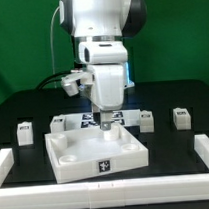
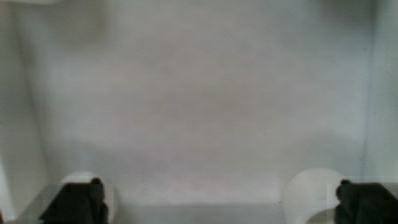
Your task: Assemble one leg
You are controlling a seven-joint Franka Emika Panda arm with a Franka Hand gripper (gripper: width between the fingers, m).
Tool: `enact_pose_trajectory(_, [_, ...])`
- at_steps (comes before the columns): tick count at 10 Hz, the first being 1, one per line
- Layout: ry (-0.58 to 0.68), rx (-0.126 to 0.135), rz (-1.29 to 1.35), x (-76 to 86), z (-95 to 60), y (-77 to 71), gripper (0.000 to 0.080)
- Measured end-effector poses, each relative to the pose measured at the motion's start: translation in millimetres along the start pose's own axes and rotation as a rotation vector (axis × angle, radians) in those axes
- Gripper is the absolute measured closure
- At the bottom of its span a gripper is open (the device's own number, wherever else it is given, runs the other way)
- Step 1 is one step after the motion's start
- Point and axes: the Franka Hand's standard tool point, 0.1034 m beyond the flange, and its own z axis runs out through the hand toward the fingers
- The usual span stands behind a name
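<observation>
The large white tabletop [image 1: 95,153] lies in the middle of the table, holes up. My gripper [image 1: 109,120] hangs low over its middle, close to the surface. In the wrist view the two dark fingertips [image 2: 75,203] stand wide apart with nothing between them, and blurred white surface [image 2: 196,110] fills the rest of the picture. My gripper [image 2: 217,205] is open. Several small white legs with tags stand in a row behind the tabletop: two on the exterior view's left [image 1: 24,128] [image 1: 59,122] and two on its right [image 1: 146,118] [image 1: 180,117].
The marker board [image 1: 89,118] lies behind the tabletop, partly hidden by the gripper. White rails [image 1: 16,163] [image 1: 204,152] border the black table on both sides and along the front [image 1: 108,197].
</observation>
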Motion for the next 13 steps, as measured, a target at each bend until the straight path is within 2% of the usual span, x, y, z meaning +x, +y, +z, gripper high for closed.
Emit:
enact_pose_trajectory(1, [0.001, 0.005, -0.008, -4.3, 4.3, -6.9, 0.015])
enact_pose_trajectory(5, [0.0, 0.004, -0.004, -4.8, 3.8, -5.3, 0.015])
enact_pose_trajectory(6, [0.001, -0.006, -0.016, -6.4, 4.0, -6.5, 0.015])
enact_pose_trajectory(7, [0.004, -0.024, -0.021, -12.2, 5.5, -14.6, 0.015])
enact_pose_trajectory(11, [-0.005, 0.001, -0.001, -28.1, 12.0, -31.0, 0.015])
enact_pose_trajectory(13, [0.006, 0.033, 0.005, -26.7, 26.5, -42.9, 0.015])
